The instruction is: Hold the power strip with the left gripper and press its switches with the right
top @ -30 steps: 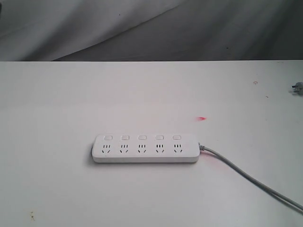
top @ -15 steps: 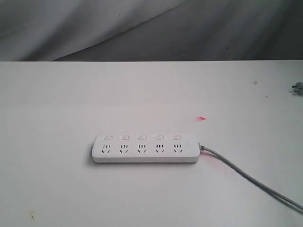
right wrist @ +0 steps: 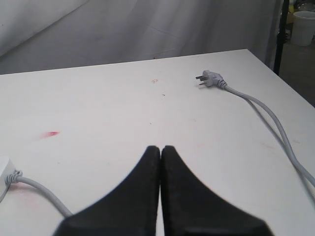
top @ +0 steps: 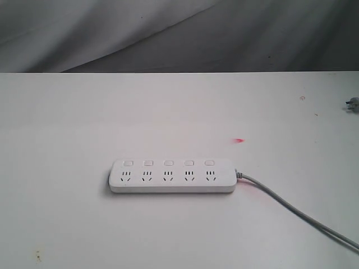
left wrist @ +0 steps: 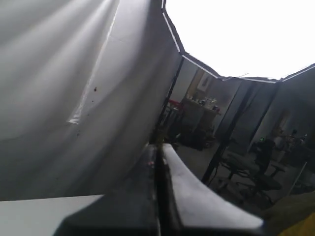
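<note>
The white table [top: 67,123] carries the power strip [top: 172,180], lying flat just toward 6 o'clock from the table's centre. Its grey cord [top: 291,210] trails off toward 4 o'clock. The left gripper [left wrist: 158,147] and right gripper [right wrist: 160,148] both have their jaws pressed together, empty, and neither touches the strip. Five switches [top: 168,162] line the strip's 12 o'clock edge. A red mark [top: 239,140] sits at 1 o'clock from the strip.

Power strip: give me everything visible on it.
The power strip is a long flat white plastic bar with rounded ends, lying flat on the white table, sockets up. Five socket groups run along it, with five small square switches in a row above them. A grey cord leaves its right end in the exterior view and trails off; its plug lies loose on the table, unplugged. Only the table touches it.
</note>
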Controlling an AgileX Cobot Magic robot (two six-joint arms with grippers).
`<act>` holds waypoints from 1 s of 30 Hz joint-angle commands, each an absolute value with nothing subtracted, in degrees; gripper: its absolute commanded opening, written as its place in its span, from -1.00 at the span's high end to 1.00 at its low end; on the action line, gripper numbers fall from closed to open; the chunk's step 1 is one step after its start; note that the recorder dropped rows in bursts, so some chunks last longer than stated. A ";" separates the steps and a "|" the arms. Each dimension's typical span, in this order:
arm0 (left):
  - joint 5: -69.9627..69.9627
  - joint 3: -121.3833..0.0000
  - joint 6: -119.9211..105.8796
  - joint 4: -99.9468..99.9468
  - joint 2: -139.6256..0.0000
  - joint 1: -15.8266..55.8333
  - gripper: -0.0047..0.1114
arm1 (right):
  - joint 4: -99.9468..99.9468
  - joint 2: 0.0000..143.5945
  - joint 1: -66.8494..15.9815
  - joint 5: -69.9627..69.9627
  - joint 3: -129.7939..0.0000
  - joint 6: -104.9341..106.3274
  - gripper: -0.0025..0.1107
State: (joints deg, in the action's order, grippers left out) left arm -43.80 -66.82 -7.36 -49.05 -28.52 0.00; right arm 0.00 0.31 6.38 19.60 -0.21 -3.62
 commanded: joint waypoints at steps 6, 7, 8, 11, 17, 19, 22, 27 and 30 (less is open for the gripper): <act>-37.69 -66.60 -5.97 -21.85 -28.32 0.00 0.91 | 0.00 0.00 6.86 18.99 0.00 -3.63 0.96; -35.74 -66.03 -5.97 -18.02 -28.32 0.00 0.91 | 0.00 0.00 6.86 18.99 0.00 -3.63 0.96; -33.82 -65.32 -5.97 -14.97 -28.32 0.00 0.91 | 0.00 0.00 6.86 18.99 0.00 -3.63 0.96; -30.61 -62.21 -5.97 -10.75 -28.32 0.00 0.91 | 0.00 0.00 6.86 18.99 0.00 -3.63 0.96; -24.72 -52.04 -5.97 -8.06 -28.32 0.00 0.91 | 0.00 0.00 6.86 18.99 0.00 -3.63 0.96; -21.15 -48.68 -5.66 -8.06 -28.19 0.00 0.91 | 0.00 0.00 6.86 18.99 0.00 -3.63 0.96; -15.18 -43.94 -0.57 -8.06 -27.96 0.00 0.91 | 0.00 0.00 6.86 18.99 0.00 -3.63 0.96; -9.22 -37.27 2.93 -8.06 -27.52 0.00 0.91 | 0.00 0.00 6.86 18.99 0.00 -3.63 0.96; -7.32 -33.32 2.93 -6.41 -27.52 0.00 0.91 | 0.00 0.00 6.86 18.99 0.00 -3.63 0.96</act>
